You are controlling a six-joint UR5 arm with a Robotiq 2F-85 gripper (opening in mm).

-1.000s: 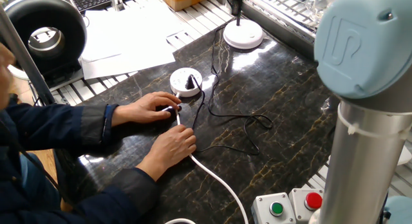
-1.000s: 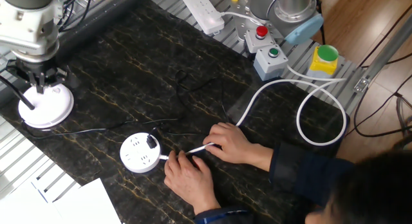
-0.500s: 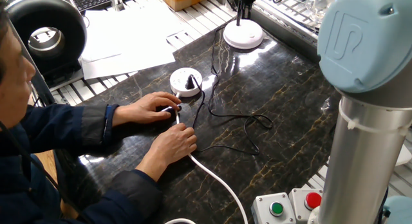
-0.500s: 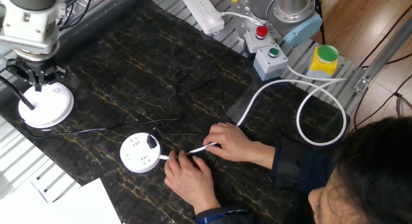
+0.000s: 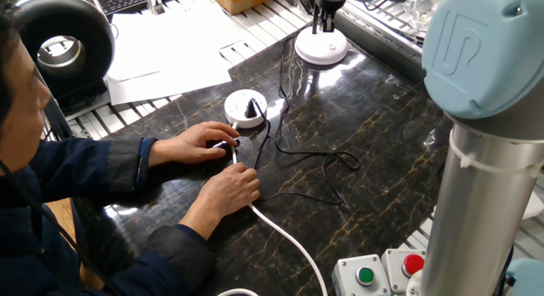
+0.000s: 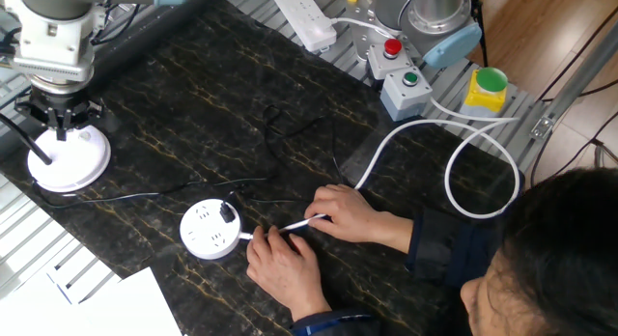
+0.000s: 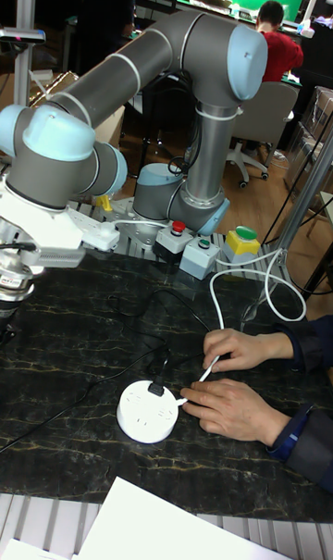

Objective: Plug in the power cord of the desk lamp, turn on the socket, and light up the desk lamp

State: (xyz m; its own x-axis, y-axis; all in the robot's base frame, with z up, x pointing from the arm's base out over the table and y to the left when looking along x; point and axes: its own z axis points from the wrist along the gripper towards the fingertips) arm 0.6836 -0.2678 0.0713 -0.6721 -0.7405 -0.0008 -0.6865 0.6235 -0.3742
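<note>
In one fixed view the gripper hangs over the desk lamp at the bench's far edge; its jaws are closed. The power cord runs to the socket, plug seated, so lighting the lamp seems the step in hand.

In the other fixed view a person's hands hold the thick white cable beside the socket.

The tall fixed view hides the lamp. Next, likely a straight press down onto the base.
</note>
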